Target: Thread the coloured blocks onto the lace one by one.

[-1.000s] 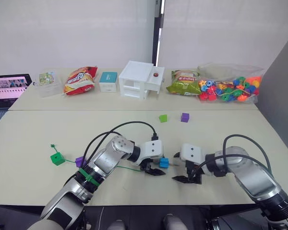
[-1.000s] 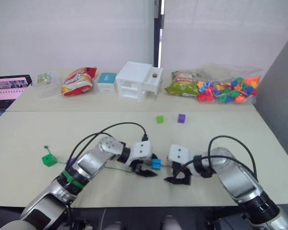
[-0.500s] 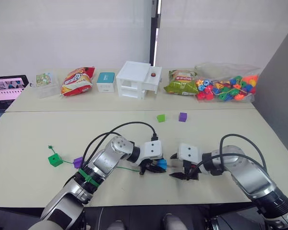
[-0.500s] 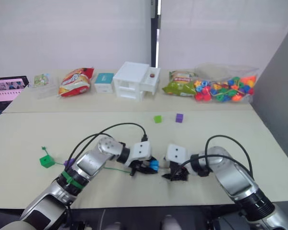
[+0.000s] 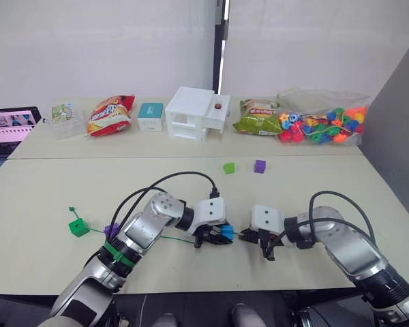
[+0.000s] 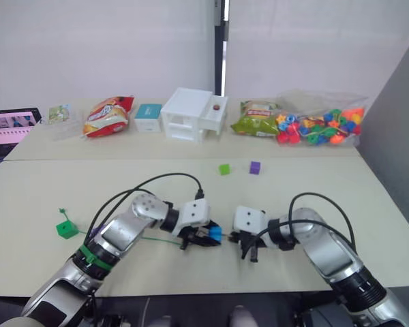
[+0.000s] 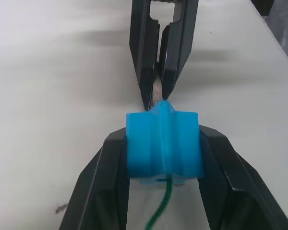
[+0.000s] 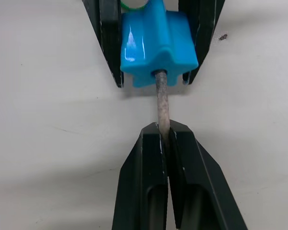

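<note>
Left end effector (image 7: 163, 158) pinches blue block (image 7: 163, 146); right end effector (image 8: 164, 139) pinches lace tip (image 8: 161, 98).

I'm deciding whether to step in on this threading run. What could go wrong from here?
The right gripper pinches only the end of the lace tip, so it may slip as it pulls. The blue block sits squeezed between the left gripper fingers; if it twists, the tip could bind in the hole. The trailing lace runs under the left arm and might snag.

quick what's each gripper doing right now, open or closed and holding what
Left gripper: closed on the blue block.
Right gripper: closed on the pale stiff tip of the lace, which sticks out of the block.
</note>
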